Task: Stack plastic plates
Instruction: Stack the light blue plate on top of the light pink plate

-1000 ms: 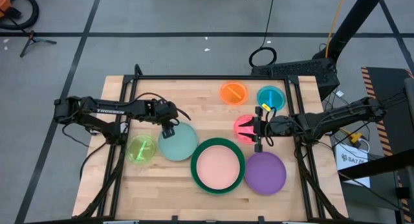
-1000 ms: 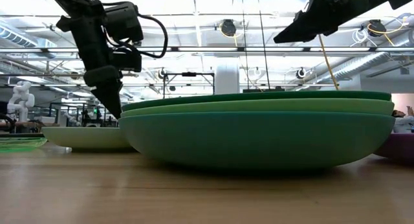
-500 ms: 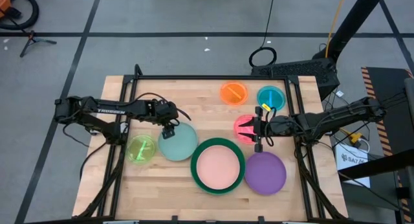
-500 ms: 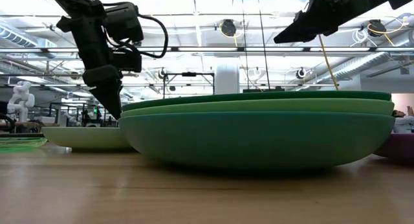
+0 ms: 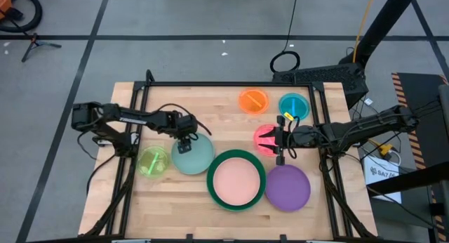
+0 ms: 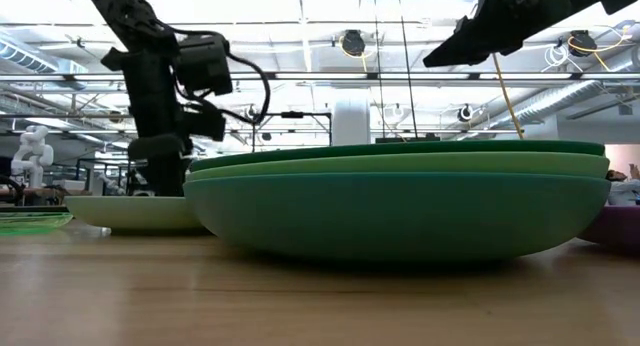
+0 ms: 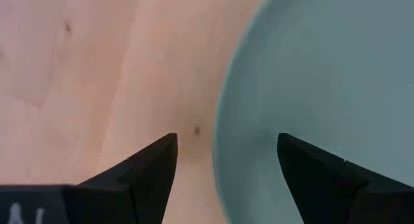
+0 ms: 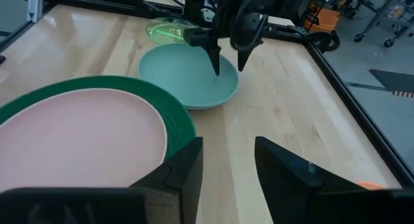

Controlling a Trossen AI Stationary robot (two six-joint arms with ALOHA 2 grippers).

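We are looking down on a wooden table point(image 5: 168, 194) with many plastic plates on it. The left gripper point(image 5: 185, 140) is hanging over the far rim of the mint plate point(image 5: 193, 156). Its two fingers point(image 7: 150, 169) are apart, one over the bare wood and one over the plate, with the rim between them. In the right wrist view we are seeing the same gripper pointing down at that rim, but we cannot tell if it is touching.

Just beside the mint plate, on its left, the small yellow-green plate point(image 5: 153, 161) is lying. On its right, the pink plate point(image 5: 236, 182) is sitting inside a big dark green plate point(image 5: 260, 163). In the low view we are seeing a light green plate point(image 6: 400, 165) and a teal plate point(image 6: 400, 216) under the dark green one. The purple plate point(image 5: 288, 188) is lying next to that pile.

The right gripper point(image 5: 280, 140) is hanging over the magenta plate point(image 5: 264, 140), and its fingers point(image 8: 284, 169) are apart with nothing between them. The orange plate point(image 5: 253, 100) and the small teal plate point(image 5: 294, 105) are lying side by side at the far edge.
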